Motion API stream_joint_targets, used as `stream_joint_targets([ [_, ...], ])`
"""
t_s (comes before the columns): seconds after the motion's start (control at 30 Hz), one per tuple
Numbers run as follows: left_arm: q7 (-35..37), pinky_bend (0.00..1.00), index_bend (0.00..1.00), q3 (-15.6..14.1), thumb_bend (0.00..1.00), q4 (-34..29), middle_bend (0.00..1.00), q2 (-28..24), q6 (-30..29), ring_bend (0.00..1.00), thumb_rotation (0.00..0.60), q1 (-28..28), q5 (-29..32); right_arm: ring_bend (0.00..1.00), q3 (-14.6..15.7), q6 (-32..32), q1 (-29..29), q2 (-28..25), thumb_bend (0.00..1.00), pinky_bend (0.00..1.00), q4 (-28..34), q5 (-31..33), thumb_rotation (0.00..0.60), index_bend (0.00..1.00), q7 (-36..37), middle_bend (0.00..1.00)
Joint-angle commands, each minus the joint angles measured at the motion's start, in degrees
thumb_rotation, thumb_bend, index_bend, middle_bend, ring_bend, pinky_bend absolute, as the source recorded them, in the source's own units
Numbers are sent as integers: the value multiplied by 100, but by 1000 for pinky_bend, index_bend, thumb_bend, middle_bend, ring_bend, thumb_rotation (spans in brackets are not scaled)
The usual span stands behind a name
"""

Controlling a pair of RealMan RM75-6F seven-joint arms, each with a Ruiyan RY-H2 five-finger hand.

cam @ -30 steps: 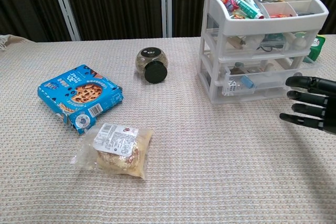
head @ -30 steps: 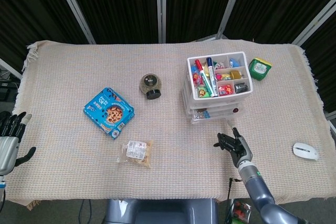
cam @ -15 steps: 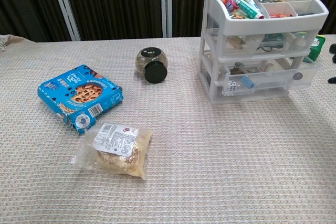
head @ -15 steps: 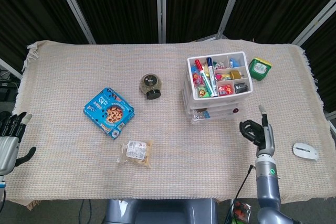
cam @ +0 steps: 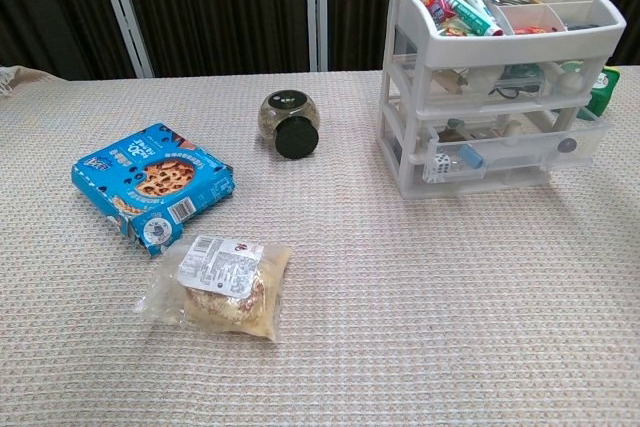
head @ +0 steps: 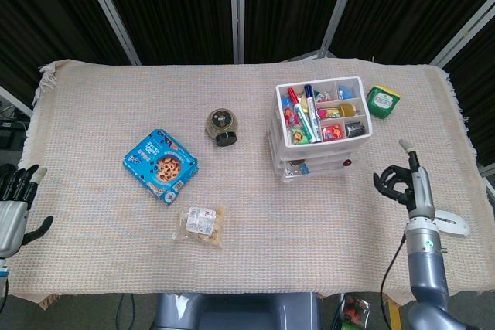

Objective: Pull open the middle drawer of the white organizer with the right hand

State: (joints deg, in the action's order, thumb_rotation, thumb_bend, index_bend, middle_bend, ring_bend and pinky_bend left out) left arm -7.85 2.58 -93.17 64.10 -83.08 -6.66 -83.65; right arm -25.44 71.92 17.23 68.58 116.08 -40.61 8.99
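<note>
Drawer organizer (head: 321,125), white, sits far right on the table. Right hand (head: 404,182) hovers to its right, fingers loosely curled, holding nothing. Retreat step; it has moved away from the middle drawer (cam: 505,107) front.

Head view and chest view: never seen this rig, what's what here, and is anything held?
Two robot arms with humanlike hands work at a cloth-covered table. The head view looks down from above; the chest view looks across from low in front. The right hand hangs right of the white organizer, apart from it, holding nothing. The left hand idles open at the table's left edge. Also there: a blue cookie box, bagged snack, round jar, green tub, white mouse.
</note>
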Motion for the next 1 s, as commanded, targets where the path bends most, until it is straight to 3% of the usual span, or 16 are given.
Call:
stream_joint_targets([
  [0.03, -67, 0, 0, 10, 318, -32, 0, 14, -10, 0, 600, 4, 27, 735, 539, 48, -217, -404, 284, 508, -136, -847, 600, 119, -536, 697],
  [0.17, -69, 0, 0, 7, 318, -45, 0, 12, -23, 0, 600, 12, 21, 821, 801, -85, -193, -583, 284, 576, -320, -1188, 600, 189, -867, 798],
  [0.33, -19, 0, 0, -2, 318, -13, 0, 12, -33, 0, 600, 18, -2, 859, 1067, -233, -86, -551, 291, 601, -578, -1609, 600, 260, -1165, 846],
  [0.6, -5, 0, 0, -4, 318, 0, 0, 17, -40, 0, 600, 22, -14, 858, 1120, -331, 149, -304, 295, 601, -792, -1883, 600, 253, -1338, 840],
  [1.0, -21, 0, 0, 3, 318, -8, 0, 15, -24, 0, 600, 15, 2, 859, 1173, -677, 469, 20, 298, 601, -1080, -1649, 600, 281, -1539, 840],
])
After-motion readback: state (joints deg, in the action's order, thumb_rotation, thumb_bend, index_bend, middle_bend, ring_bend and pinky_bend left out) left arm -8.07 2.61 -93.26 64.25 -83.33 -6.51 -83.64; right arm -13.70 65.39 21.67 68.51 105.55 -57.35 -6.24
